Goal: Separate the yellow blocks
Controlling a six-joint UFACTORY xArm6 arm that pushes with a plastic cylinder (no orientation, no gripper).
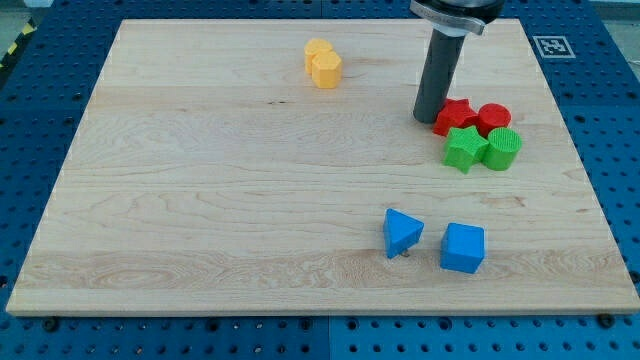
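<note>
- Spanning the whole view, the wooden board (pixel 200 180) carried every block.
- My tip (pixel 428 118) stood just left of the red star block (pixel 455 115), well right of the yellow pair; no claw existed to report.
- Two yellow blocks (pixel 322 63) sat touching near the view's top, seemingly unseparated.
- Next move, I judged: travel left and wedge between them.

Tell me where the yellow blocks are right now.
The yellow blocks sit touching each other near the view's top, about midway across the board, well left of my tip and the red blocks.
</note>
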